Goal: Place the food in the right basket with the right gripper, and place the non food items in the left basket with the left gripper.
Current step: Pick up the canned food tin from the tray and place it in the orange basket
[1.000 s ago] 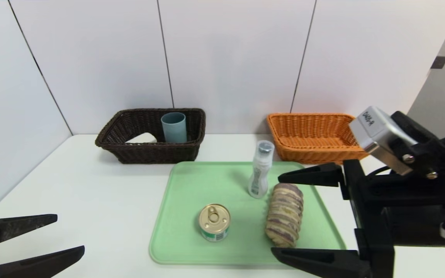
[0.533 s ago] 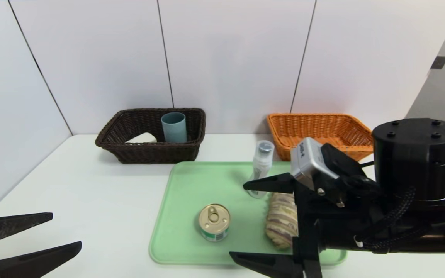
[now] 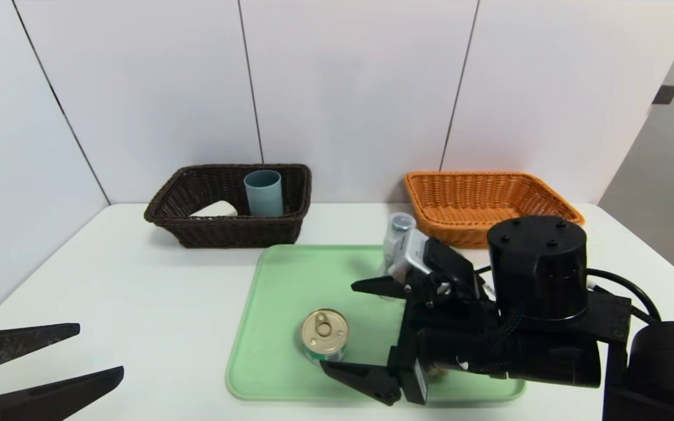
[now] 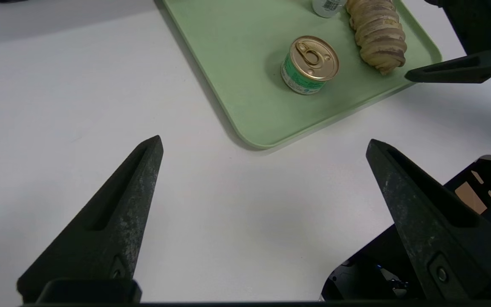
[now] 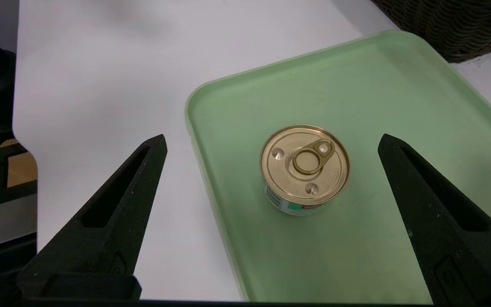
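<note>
The tin can (image 3: 325,335) with gold lid stands on the green tray (image 3: 290,280). My right gripper (image 3: 338,326) hovers open over the tray, and the tin can (image 5: 304,168) shows between its spread fingers, untouched. In the head view the arm hides the bread roll, but the bread roll (image 4: 377,36) lies beside the tin can (image 4: 309,64). The white bottle (image 3: 398,225) stands behind the arm. The dark brown left basket (image 3: 229,234) holds the blue-grey cup (image 3: 263,193) and the soap bar (image 3: 215,209). The orange right basket (image 3: 477,199) holds nothing visible. My left gripper (image 3: 100,352) hovers open at the near left.
A white wall runs close behind both baskets. White tabletop (image 3: 155,304) lies bare between my left gripper (image 4: 264,141) and the tray (image 4: 245,94). The table's right edge is near the orange basket.
My right arm has swung left across the tray, from beside the bread roll to over the tin can, and now covers the roll. The left gripper has stayed put.
</note>
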